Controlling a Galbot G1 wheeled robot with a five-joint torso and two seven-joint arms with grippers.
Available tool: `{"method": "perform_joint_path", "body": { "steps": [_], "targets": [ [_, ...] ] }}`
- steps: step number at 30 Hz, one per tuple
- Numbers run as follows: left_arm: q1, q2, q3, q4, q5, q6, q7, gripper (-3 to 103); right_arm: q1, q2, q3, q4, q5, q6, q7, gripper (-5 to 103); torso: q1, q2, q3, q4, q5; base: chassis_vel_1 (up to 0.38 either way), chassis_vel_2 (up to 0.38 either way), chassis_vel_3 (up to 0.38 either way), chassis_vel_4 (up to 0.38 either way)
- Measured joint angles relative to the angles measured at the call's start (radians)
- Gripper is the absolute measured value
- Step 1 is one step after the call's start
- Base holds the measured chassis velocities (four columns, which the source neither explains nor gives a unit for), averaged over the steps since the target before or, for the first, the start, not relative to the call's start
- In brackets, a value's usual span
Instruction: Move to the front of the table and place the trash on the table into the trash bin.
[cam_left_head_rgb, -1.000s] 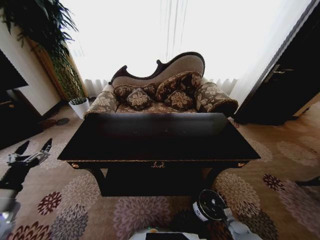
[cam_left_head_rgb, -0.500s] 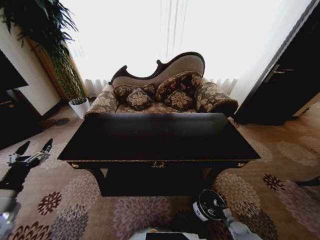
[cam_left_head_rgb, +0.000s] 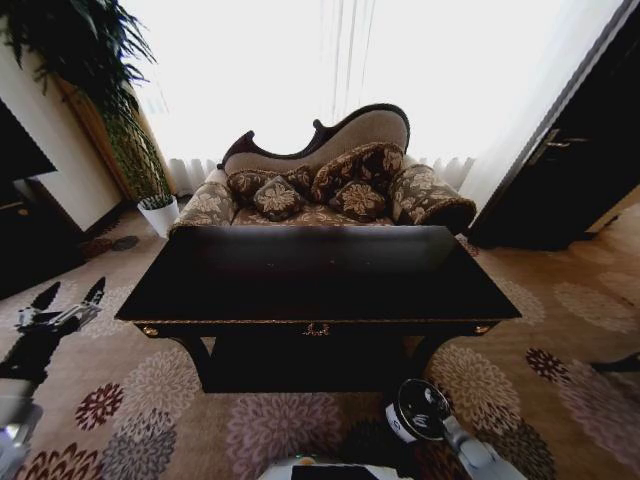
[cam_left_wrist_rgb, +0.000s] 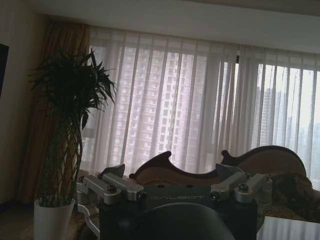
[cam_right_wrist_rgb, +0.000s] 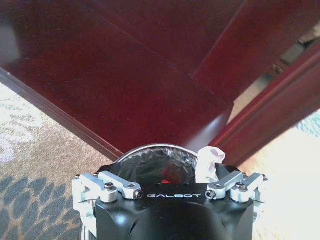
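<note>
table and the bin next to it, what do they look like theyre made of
The table looks like dark wood with a glossy lacquer: its top mirrors the window light, and gold trim runs along its front edge. The trash bin looks like black plastic with a thin black bag lining it, judging by the crinkled sheen inside in the right wrist view; the wall material itself is uncertain.

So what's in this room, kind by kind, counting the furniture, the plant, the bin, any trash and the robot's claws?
Table: 1
Sofa: 1
Potted plant: 1
Trash bin: 1
Paper scrap at the bin's rim: 1
Claws: 2, left claw and right claw
Total: 7
</note>
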Motion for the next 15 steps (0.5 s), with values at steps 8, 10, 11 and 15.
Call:
{"method": "perform_joint_path", "body": {
  "steps": [8,10,11,15],
  "targets": [
    [-0.001,-0.002,0.003,-0.001,0.0,-0.001,0.0,100,0.017,0.005,0.067,-0.046,-0.276,0.14,0.0,100,0.0,0.0,0.0,0.0001,-0.0001,0.0,0.0,0.0,0.0],
    [-0.001,-0.002,0.003,-0.002,0.0,-0.001,0.0,100,0.017,0.005,0.07,-0.048,-0.291,0.148,-0.001,100,0.0,0.0,0.0,0.0,0.0,0.0,0.0,0.0,0.0],
    [0.0,-0.003,0.004,-0.003,0.0,-0.001,0.0,100,0.018,0.005,0.073,-0.052,-0.307,0.157,-0.001,100,0.0,0.0,0.0,-0.0001,0.0,0.0,0.0,0.0,0.0],
    [0.001,-0.003,0.004,-0.005,0.001,-0.001,0.0,100,0.027,0.004,0.095,-0.071,-0.39,0.202,-0.002,100,0.0,0.0,0.0,-0.0001,-0.0001,0.0,0.0,0.0,0.0]
  ]
}}
